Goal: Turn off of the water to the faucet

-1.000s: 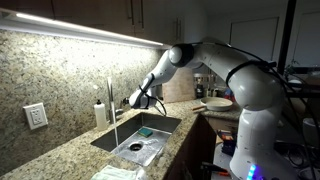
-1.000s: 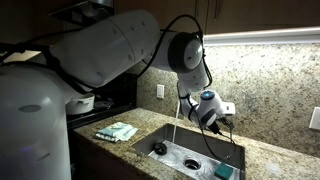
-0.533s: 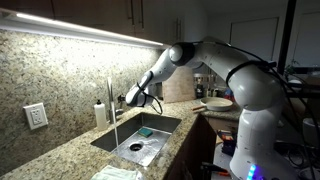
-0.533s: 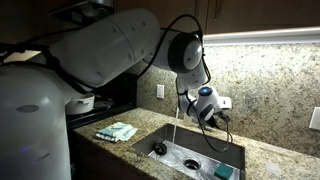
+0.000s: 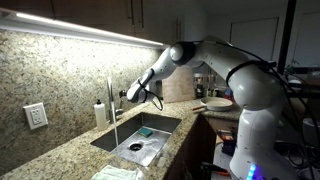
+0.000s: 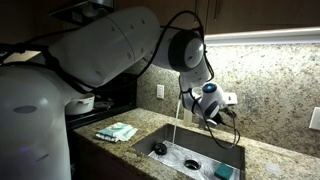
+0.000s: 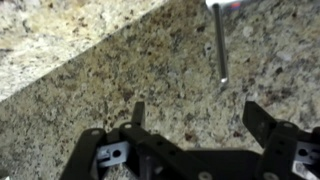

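Water (image 5: 116,128) running: thin stream drops from faucet (image 5: 110,92) spout into sink (image 5: 165,124) below faucet. We see gripper (image 5: 129,97) just beside faucet neck, fingers (image 7: 138,112) spread wide, holding nothing. Soap bottle (image 5: 99,113) at faucet's opposite side.

**No legible text in any view**

No word, number, brand or sign can be read. The white bottle (image 5: 100,113) beside the sink is too small and blurred for a label to resolve. The wall outlet (image 5: 35,116) shows a plain face, and the robot arm (image 5: 245,85) shows only white shells. The wrist view is soft and carries no lettering at all.
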Available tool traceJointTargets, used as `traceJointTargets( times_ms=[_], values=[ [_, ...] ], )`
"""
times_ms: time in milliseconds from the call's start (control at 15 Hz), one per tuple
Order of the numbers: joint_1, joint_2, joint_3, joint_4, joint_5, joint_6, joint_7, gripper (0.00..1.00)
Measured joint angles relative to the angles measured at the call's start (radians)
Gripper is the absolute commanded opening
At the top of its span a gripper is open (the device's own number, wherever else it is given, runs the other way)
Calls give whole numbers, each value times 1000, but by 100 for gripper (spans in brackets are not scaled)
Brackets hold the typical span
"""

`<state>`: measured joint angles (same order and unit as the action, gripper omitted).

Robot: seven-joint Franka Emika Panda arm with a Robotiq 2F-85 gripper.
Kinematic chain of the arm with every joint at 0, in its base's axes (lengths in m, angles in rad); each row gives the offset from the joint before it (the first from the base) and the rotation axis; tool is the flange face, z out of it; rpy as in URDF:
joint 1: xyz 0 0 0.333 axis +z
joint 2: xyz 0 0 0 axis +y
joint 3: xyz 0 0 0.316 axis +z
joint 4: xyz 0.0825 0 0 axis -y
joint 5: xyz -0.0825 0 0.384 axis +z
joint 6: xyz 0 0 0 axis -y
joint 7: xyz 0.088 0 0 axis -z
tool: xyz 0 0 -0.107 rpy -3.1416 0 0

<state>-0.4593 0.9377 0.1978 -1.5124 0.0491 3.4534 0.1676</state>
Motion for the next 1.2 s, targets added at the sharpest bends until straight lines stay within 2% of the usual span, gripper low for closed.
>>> traceJointTargets(
  times_ms=[200,533,1200],
  values=[
    [0,-16,-32,43,1,0,0,100],
    [-1,-15,-70,42,15,-1,0,100],
    [-6,65,-58,28,16,-1,0,100]
  ],
)
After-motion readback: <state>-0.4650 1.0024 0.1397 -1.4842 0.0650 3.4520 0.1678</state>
